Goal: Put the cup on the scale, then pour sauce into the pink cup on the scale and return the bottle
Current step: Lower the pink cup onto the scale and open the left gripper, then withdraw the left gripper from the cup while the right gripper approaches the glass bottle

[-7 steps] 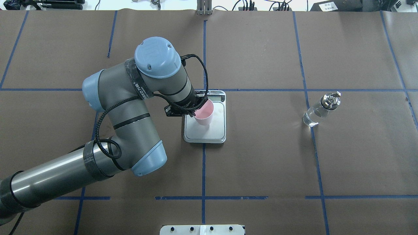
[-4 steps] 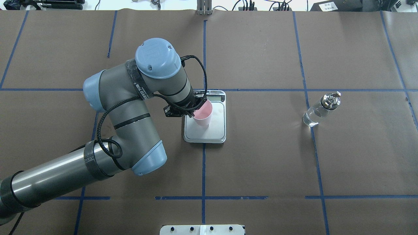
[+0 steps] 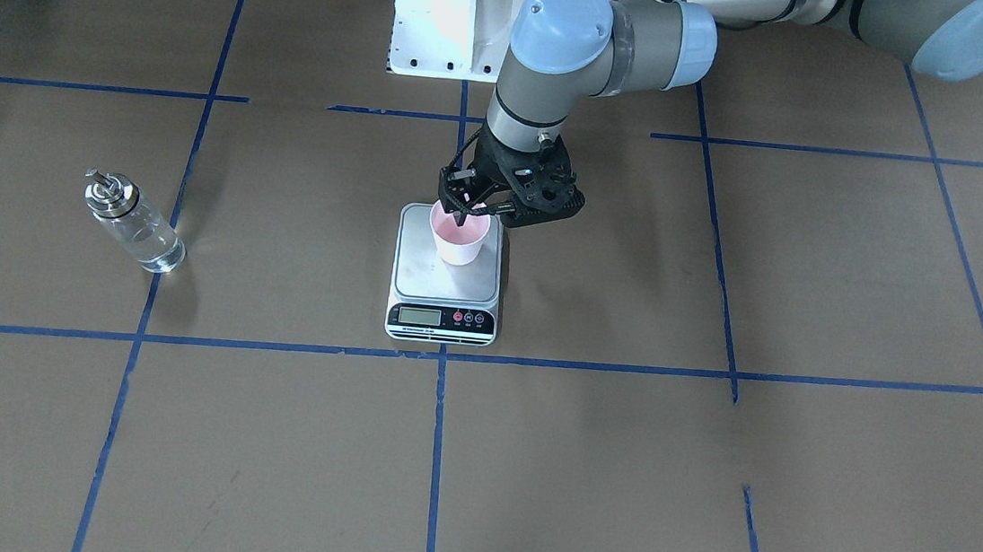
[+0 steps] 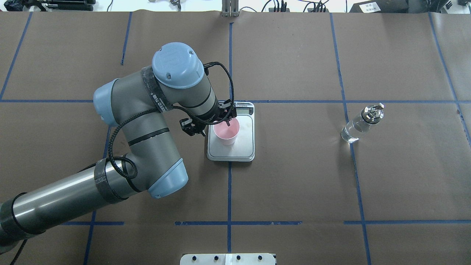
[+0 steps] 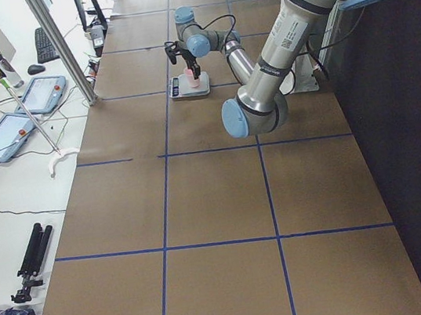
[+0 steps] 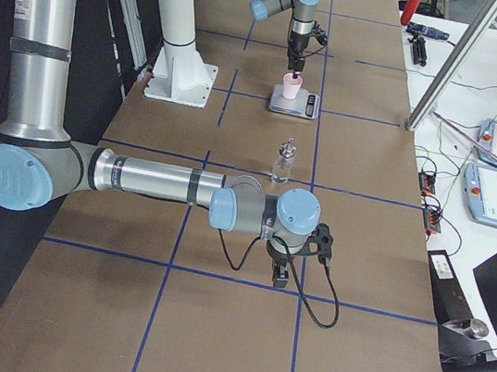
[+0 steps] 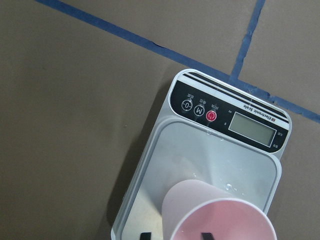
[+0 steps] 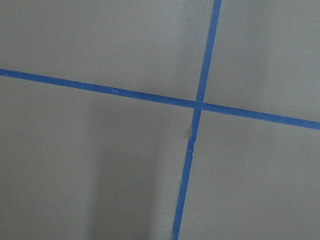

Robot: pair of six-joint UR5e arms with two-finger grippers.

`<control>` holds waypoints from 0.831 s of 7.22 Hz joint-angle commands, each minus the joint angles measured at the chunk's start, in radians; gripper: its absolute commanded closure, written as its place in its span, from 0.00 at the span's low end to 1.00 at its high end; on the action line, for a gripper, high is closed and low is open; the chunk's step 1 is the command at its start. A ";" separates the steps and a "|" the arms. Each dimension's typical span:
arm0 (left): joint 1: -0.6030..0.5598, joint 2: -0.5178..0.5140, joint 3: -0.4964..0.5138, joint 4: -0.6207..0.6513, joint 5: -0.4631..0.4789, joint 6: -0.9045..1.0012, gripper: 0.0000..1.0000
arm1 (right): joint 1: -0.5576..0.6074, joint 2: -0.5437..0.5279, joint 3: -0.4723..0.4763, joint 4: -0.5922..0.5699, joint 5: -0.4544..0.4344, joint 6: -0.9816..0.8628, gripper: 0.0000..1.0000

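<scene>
The pale pink cup (image 4: 226,132) stands upright on the silver platform of the scale (image 4: 244,147), also in the front view (image 3: 457,238) and the left wrist view (image 7: 215,215). My left gripper (image 4: 220,124) is open and straddles the cup's left rim, with one fingertip (image 7: 145,235) outside the wall and one inside. The clear glass bottle (image 4: 358,127) with its silver pourer cap stands far to the right, with clear sauce inside. My right gripper (image 6: 279,275) hangs low over bare table near the bottle (image 6: 283,161); I cannot tell whether it is open or shut.
Brown paper with blue tape lines (image 8: 200,105) covers the table. The scale's black strip with LCD and buttons (image 7: 230,117) faces away from the robot. Operators' tablets and cables (image 5: 28,105) lie on the far white bench. The robot base plate (image 4: 228,258) is at the near edge.
The cup still stands upright on the scale platform. The left gripper's fingers have spread apart and let go of the cup's wall.
</scene>
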 commanded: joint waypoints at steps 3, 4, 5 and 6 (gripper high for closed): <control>-0.015 0.176 -0.328 0.075 -0.002 0.167 0.00 | -0.003 -0.012 0.104 0.003 0.013 0.162 0.00; -0.041 0.241 -0.395 0.079 -0.004 0.224 0.00 | -0.021 -0.030 0.179 0.003 0.010 0.224 0.00; -0.049 0.272 -0.426 0.079 -0.002 0.267 0.00 | -0.069 -0.056 0.278 0.003 -0.026 0.269 0.00; -0.051 0.292 -0.452 0.077 -0.002 0.269 0.00 | -0.139 -0.064 0.375 0.003 -0.086 0.305 0.00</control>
